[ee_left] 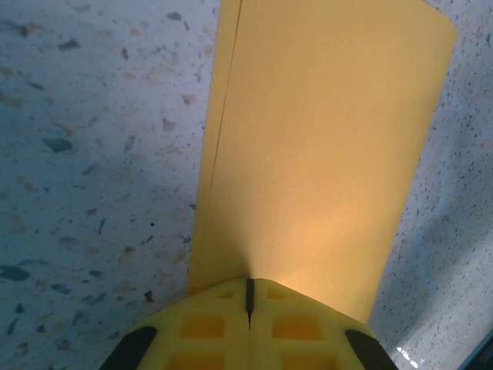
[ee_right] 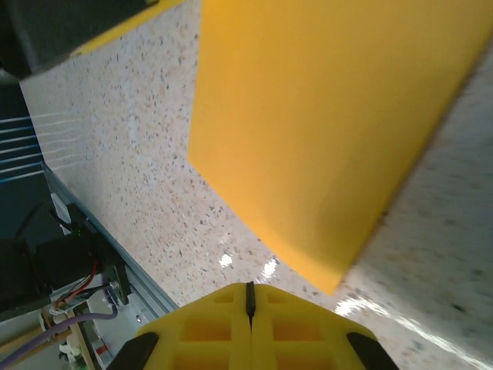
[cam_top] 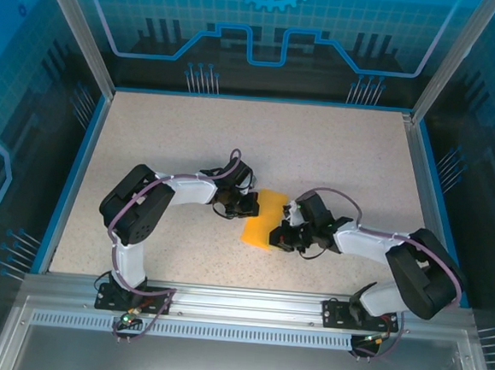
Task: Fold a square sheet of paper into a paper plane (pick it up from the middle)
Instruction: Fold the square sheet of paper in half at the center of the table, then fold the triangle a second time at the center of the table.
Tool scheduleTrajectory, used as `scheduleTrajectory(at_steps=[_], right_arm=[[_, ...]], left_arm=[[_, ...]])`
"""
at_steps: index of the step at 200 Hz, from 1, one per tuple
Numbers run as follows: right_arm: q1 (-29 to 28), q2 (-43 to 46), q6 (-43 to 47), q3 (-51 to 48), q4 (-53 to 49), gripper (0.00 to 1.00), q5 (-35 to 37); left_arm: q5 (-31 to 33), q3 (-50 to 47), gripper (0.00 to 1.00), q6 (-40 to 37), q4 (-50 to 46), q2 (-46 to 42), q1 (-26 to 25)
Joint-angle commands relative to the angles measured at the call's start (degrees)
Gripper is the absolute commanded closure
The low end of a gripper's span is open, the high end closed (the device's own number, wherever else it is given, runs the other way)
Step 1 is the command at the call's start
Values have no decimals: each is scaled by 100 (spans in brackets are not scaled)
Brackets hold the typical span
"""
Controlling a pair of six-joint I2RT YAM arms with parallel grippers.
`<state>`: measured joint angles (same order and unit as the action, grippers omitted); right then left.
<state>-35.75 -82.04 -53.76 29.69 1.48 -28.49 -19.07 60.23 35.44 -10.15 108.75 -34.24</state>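
The square sheet of paper [cam_top: 264, 216] lies folded over near the middle of the table [cam_top: 191, 138], a bit toward the near edge. The left gripper [cam_top: 250, 206] is squeezed tight on the paper's far left edge. The right gripper [cam_top: 279, 236] is closed on itself, just beside the paper's near right corner.

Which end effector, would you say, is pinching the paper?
The left end effector: the paper runs into its shut jaws; the right end effector is shut on nothing.
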Motion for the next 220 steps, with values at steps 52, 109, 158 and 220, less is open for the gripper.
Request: scheduleTrajectory(at_steps=[52, 109, 158, 220], right_arm=[[-101, -731, -205, -297, 879, 96, 65], [200, -580, 73, -472, 537, 98, -25], [975, 24, 799, 405, -1382, 75, 966], [1328, -1120, 1014, 1548, -1173, 67, 650]], left_arm=[[299, -194, 100, -80, -522, 182, -50], [231, -110, 100, -21, -574, 87, -49], [-55, 97, 97, 216, -508, -386, -59], [286, 9, 78, 409, -609, -1083, -51]])
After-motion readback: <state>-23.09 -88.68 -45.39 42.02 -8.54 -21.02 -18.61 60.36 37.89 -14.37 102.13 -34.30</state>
